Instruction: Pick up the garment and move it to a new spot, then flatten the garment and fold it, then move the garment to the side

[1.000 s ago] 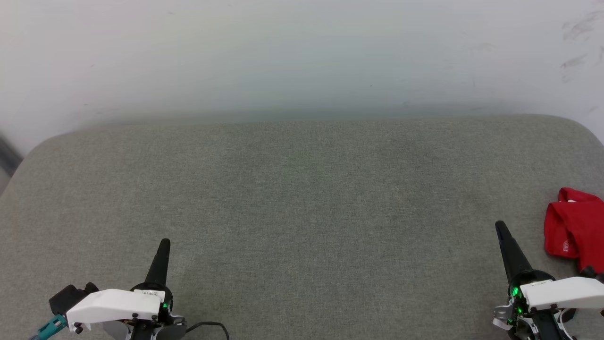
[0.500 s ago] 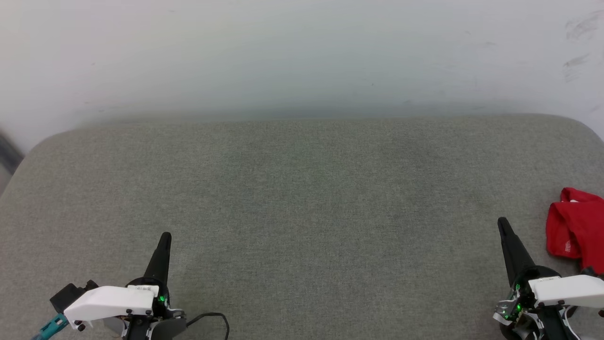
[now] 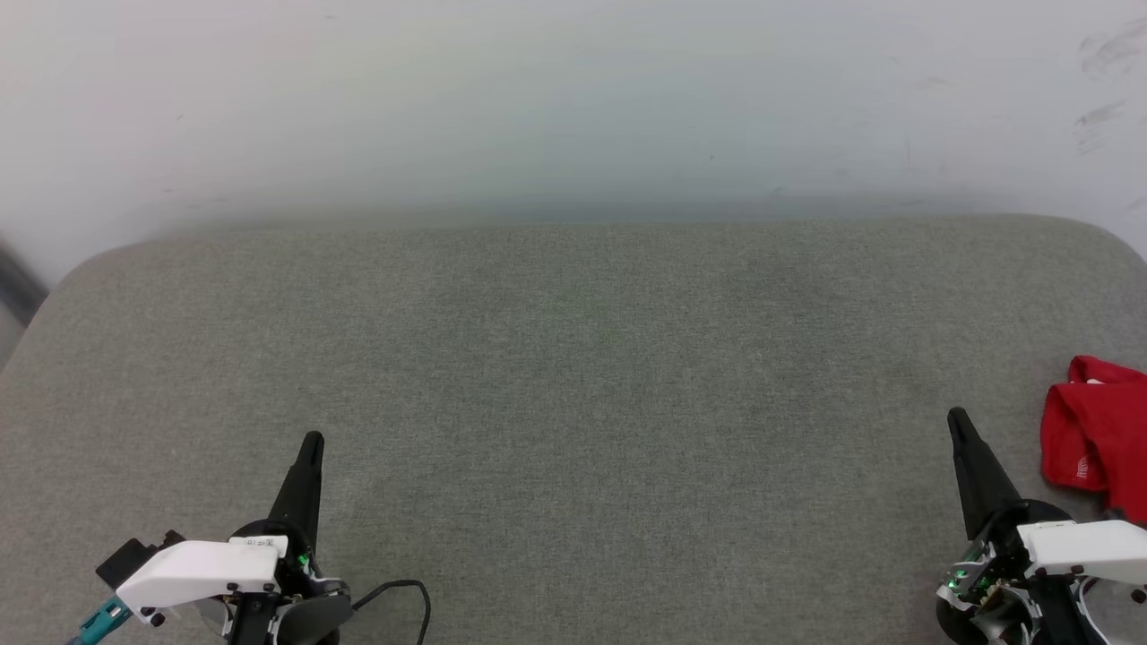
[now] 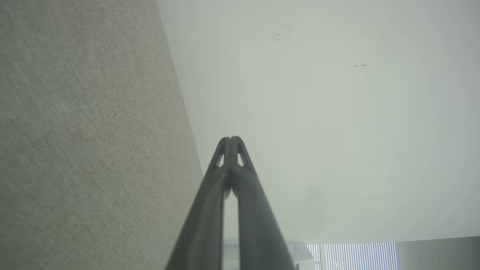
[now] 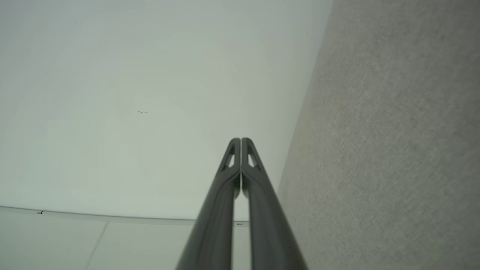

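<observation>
The garment point(image 3: 1098, 434), red fabric in a crumpled heap, lies at the right edge of the head view, partly cut off by the frame. My right gripper point(image 3: 959, 421) is shut and empty, its tip a little to the left of the garment and apart from it. At the lower left, my left gripper point(image 3: 312, 443) is shut too, holding nothing. In the wrist views the left gripper point(image 4: 230, 139) and the right gripper point(image 5: 240, 140) each show fingers pressed together, pointing toward the pale wall.
A wide grey-green fabric surface point(image 3: 573, 376) with rounded far corners spans the head view. A pale wall point(image 3: 573, 107) rises behind it. A black cable point(image 3: 403, 596) loops by the left wrist.
Both grippers have shifted slightly toward the far side of the surface. The garment sits a touch lower and further right in the picture, as the camera has drifted.
</observation>
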You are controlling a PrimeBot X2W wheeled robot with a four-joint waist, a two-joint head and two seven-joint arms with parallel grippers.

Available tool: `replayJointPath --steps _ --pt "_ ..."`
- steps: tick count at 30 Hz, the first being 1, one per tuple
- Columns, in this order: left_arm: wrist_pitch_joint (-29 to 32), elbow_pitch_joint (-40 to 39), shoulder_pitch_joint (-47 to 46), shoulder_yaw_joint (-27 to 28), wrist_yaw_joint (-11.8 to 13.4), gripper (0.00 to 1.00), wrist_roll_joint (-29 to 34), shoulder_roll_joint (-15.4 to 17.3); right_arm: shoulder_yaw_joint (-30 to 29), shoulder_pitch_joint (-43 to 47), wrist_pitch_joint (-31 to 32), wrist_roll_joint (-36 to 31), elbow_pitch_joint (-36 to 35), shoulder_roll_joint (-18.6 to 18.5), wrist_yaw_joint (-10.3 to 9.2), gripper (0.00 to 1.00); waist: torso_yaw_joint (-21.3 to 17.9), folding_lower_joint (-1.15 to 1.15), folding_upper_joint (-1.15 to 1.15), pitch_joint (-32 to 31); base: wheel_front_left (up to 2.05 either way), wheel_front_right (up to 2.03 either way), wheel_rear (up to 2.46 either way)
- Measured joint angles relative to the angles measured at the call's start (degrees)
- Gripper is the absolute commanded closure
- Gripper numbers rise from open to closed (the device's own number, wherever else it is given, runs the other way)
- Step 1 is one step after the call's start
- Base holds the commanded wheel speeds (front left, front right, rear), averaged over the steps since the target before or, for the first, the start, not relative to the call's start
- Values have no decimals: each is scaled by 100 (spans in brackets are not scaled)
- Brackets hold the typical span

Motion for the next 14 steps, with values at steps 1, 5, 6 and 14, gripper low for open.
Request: replayJointPath --steps 1,5,6,14 --pt "22 0 -1 7 -2 100 -36 -2 -4 -1 3 40 5 2 0 100 2 0 0 2 0 0 0" --pt "48 3 -37 30 -27 100 -177 -19 -23 -61 43 193 24 9 0 100 8 0 0 9 0 0 0" --pt "67 3 -49 35 -36 100 -211 -22 -27 -64 45 231 31 10 0 100 10 0 0 10 0 0 0" --pt "107 5 -75 64 -52 100 -361 -35 -53 -87 70 383 59 20 0 100 16 0 0 17 0 0 0"
